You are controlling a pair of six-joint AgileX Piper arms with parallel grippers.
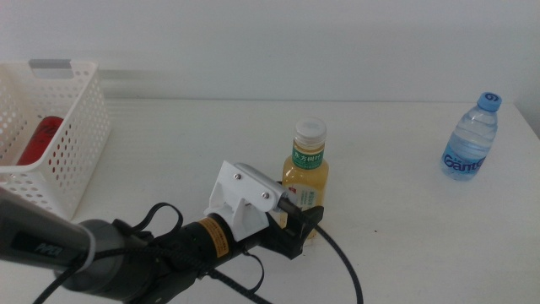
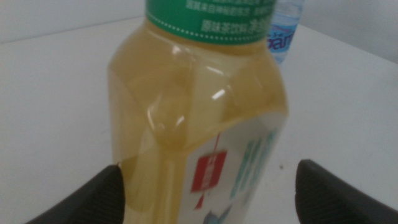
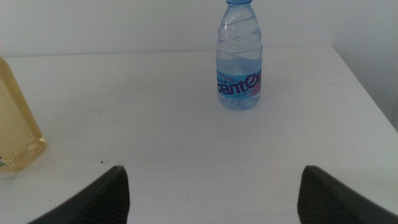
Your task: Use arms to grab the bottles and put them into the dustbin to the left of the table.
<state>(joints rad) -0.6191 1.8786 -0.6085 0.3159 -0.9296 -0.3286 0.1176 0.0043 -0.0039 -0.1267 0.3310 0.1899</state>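
Bright, even, soft-shadowed light; the close tea bottle (image 2: 199,118) looks blurred.

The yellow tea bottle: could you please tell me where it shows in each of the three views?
Middle view: yellow tea bottle stands mid-table, the left gripper at its base.
Left wrist view: it fills the centre, between open jaws.
Right wrist view: only its edge shows, far left.
Shared landmark: the water bottle.
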